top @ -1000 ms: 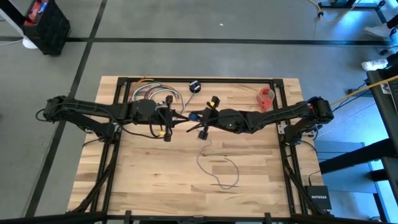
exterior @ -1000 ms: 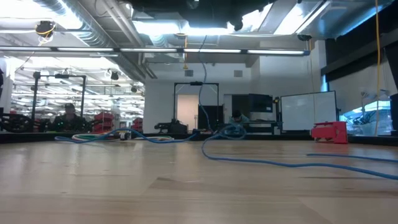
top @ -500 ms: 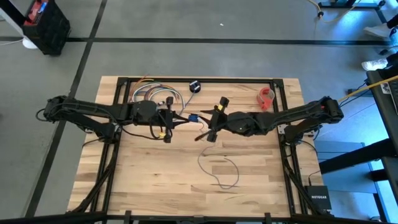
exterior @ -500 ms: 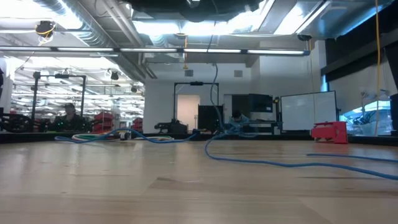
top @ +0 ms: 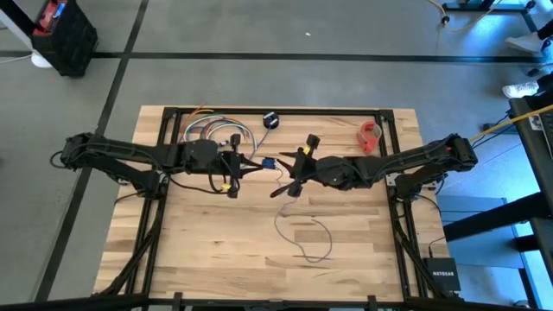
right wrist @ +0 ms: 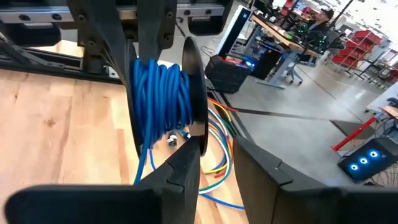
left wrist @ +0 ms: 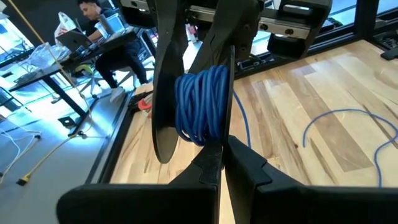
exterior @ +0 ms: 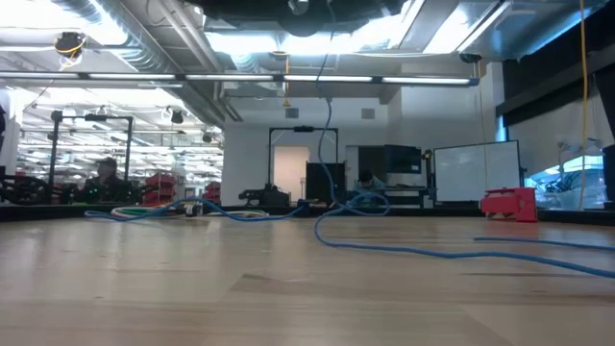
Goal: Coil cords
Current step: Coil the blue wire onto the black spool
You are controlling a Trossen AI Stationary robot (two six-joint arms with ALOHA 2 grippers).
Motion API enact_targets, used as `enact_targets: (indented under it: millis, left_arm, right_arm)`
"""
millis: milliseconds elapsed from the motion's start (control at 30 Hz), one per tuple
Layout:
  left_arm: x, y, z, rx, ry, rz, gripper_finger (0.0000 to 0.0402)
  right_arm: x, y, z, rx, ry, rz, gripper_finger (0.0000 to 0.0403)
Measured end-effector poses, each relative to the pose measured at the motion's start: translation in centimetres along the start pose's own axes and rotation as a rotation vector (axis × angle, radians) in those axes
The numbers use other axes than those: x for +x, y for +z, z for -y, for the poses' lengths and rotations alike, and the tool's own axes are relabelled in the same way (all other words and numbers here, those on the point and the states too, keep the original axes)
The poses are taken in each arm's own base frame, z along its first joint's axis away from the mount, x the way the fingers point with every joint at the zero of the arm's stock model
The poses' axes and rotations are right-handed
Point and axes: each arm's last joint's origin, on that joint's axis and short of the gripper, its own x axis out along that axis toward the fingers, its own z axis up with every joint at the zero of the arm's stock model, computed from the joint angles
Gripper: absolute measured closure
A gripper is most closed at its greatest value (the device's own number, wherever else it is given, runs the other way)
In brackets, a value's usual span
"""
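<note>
Left gripper (top: 235, 166) is over the middle of the table (top: 363, 259), pressed together on the rim of the spool (left wrist: 199, 106). Right gripper (top: 294, 167) is just beside the spool on the other side. I cannot tell if it grips.

Most of the cord (top: 304, 235) is wound on the spool, but a long loop lies loose on the wood below.

I think the thin rim could slip out of the pinch. A fast pull could tangle the loose loop, or it could slide off the spool.

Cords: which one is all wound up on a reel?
The blue cord, wrapped round the black spool in the left gripper. The multicoloured cables lie spread loose on the table, on no spool.
</note>
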Motion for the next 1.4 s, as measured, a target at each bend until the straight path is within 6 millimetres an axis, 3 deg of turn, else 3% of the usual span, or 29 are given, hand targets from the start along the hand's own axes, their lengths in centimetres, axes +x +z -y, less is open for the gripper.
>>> enact_targets:
  millis: [167, 333, 600, 767, 1400]
  left_arm:
    - [0.0, 0.0, 0.0, 0.000, -0.001, -0.001, 0.0397]
    - [0.0, -0.2, 0.1, 0.003, -0.008, -0.015, 0.0397]
    - [0.0, -0.3, 0.1, 0.010, -0.011, -0.031, 0.0396]
    - [0.0, -0.3, 0.3, 0.036, -0.021, -0.028, 0.0396]
    - [-0.1, -0.1, 0.7, 0.067, -0.059, -0.012, 0.0396]
  right_arm:
    - [0.1, -0.1, -0.4, 0.015, 0.094, 0.013, 0.0304]
    - [0.1, 0.0, -0.3, 0.033, 0.070, 0.017, 0.0303]
    - [-2.4, 1.2, 0.5, 0.057, 0.109, 0.048, 0.0303]
    - [-2.0, 0.9, 0.1, 0.053, 0.177, 0.047, 0.0303]
    - [-0.6, 0.8, -0.9, -0.004, 0.167, 0.097, 0.0304]
